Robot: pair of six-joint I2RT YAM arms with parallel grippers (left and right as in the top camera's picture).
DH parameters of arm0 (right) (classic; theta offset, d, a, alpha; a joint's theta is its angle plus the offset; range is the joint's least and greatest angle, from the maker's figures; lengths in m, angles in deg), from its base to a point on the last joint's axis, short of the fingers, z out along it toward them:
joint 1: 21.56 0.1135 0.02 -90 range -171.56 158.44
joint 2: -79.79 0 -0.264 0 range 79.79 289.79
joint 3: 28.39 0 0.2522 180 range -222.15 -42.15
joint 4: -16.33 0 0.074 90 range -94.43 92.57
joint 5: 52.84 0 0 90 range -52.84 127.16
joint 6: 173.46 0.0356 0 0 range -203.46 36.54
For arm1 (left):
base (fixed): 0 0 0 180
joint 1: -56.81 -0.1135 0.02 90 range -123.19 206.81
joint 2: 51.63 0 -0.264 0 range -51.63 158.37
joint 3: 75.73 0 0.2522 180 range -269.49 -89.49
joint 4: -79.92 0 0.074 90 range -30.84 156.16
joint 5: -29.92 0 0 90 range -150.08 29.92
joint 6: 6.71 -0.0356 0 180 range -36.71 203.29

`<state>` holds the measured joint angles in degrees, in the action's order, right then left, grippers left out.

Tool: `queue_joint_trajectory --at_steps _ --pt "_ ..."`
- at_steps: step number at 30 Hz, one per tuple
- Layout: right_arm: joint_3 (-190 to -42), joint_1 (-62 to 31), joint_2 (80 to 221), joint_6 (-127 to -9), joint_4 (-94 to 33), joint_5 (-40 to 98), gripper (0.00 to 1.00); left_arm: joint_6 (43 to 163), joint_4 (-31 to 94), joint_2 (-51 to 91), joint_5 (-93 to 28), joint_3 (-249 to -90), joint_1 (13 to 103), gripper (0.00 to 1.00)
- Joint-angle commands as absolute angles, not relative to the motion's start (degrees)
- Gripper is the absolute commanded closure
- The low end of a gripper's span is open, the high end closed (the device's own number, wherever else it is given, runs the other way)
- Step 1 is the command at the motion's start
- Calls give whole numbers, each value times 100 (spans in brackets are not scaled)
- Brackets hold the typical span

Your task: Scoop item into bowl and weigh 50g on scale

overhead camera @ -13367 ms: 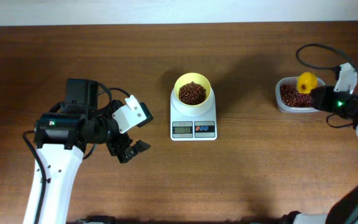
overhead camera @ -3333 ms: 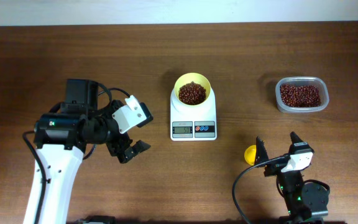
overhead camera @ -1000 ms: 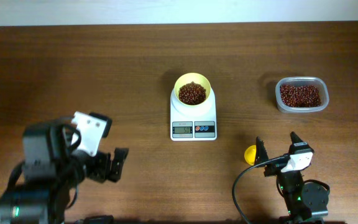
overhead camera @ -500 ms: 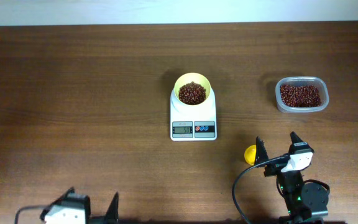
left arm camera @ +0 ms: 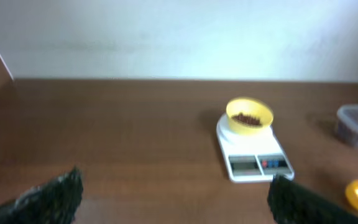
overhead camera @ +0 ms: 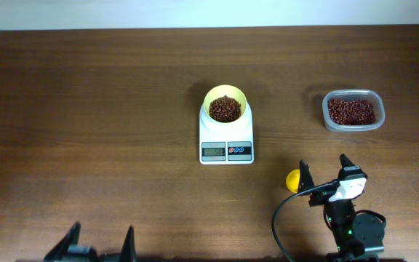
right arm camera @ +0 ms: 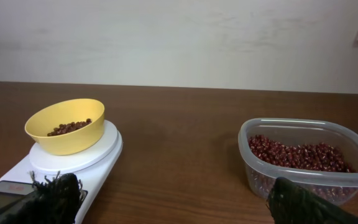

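progress: beans point(overhead camera: 225, 109) are heaped in the bowl point(overhead camera: 209, 101), which sits on the scale point(overhead camera: 226, 151) mid-counter. both claws are empty, so scooping looks finished or paused. the display is too small to read, so i cannot tell whether it shows 50g. what may be left is a top-up or taking a little out.
left claw point(overhead camera: 100, 241): high over the front edge of the counter point(overhead camera: 122, 87), toward the left corner. fingers apart, holding nothing.
left half: bare wood from the left edge across to the scale, giving wide room to swing an arm.
bowl and scale: well apart from every edge. the bowl stands on the platform behind the display, which faces the front edge.
scoop point(overhead camera: 292, 181): lying on the wood front-right of the scale, just beside one finger of the right claw, not gripped.
right claw point(overhead camera: 324, 169): near the front edge, right of centre. fingers apart, empty.
tub point(overhead camera: 325, 110): toward the right edge, level with the bowl and well apart from the scale. it holds plenty of the same beans.
right half: the lane between scale and tub is open. the tight spot is the scoop beside the claw, where a careless move could knock it toward the front edge.
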<state>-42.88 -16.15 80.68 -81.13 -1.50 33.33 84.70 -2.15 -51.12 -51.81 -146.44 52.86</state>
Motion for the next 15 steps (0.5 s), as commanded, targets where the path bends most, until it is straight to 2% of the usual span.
queue_joint_trajectory --at_steps 1,6,15 --pt "-4247 -1562 8015 -8155 -172 3422 1 8546 641 -5120 -5244 -13575 5251 1" --pt "-4247 -1562 8015 -8155 -172 3422 1 8544 2615 -5118 -5246 -12050 5251 1" --pt "-4247 -1562 8015 -8155 -172 3422 1 8542 4984 -5118 -5290 -10240 5251 1"
